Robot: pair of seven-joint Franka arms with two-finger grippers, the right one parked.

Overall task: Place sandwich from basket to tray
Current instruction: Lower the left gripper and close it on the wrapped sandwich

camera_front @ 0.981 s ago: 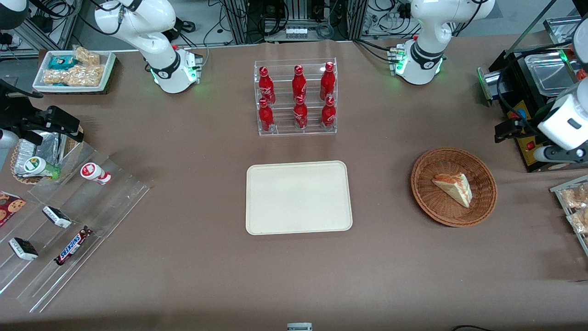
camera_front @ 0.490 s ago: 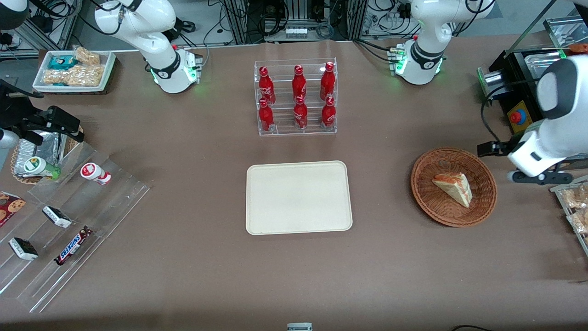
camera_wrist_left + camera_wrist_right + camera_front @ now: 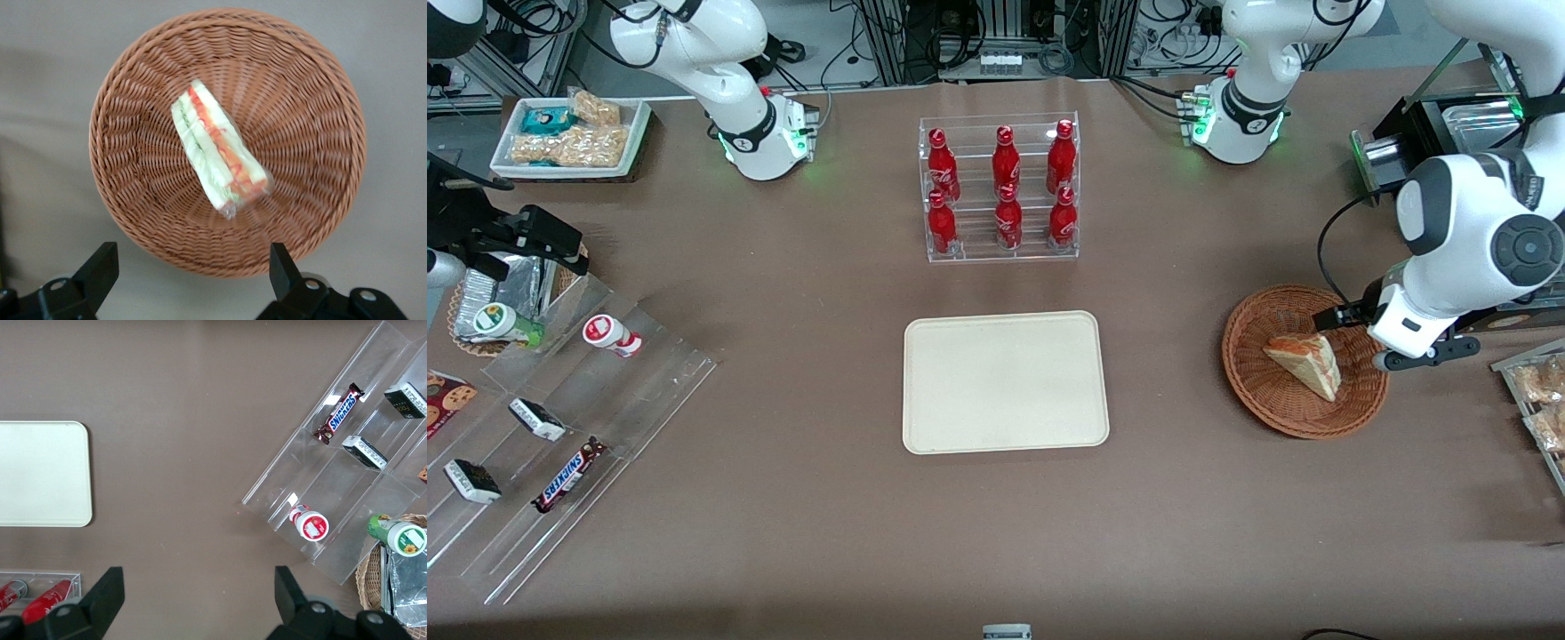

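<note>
The sandwich (image 3: 1304, 364) is seen lying in the round wicker basket (image 3: 1272, 404) at the right of the front view, its layered cut side shown in the left wrist view (image 3: 219, 157). The gripper (image 3: 1352, 338) is held above the basket's rim on the working arm's side, with its fingers (image 3: 100, 267) spread wide and nothing between them. The cream tray (image 3: 1005, 382) is seen at the centre of the brown table (image 3: 783, 533), well apart from the basket.

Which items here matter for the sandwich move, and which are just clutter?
Job:
sandwich in basket
tray, bare
gripper, open above the basket

Clutter:
cola bottle rack
Snickers bar
snack bar tray
</note>
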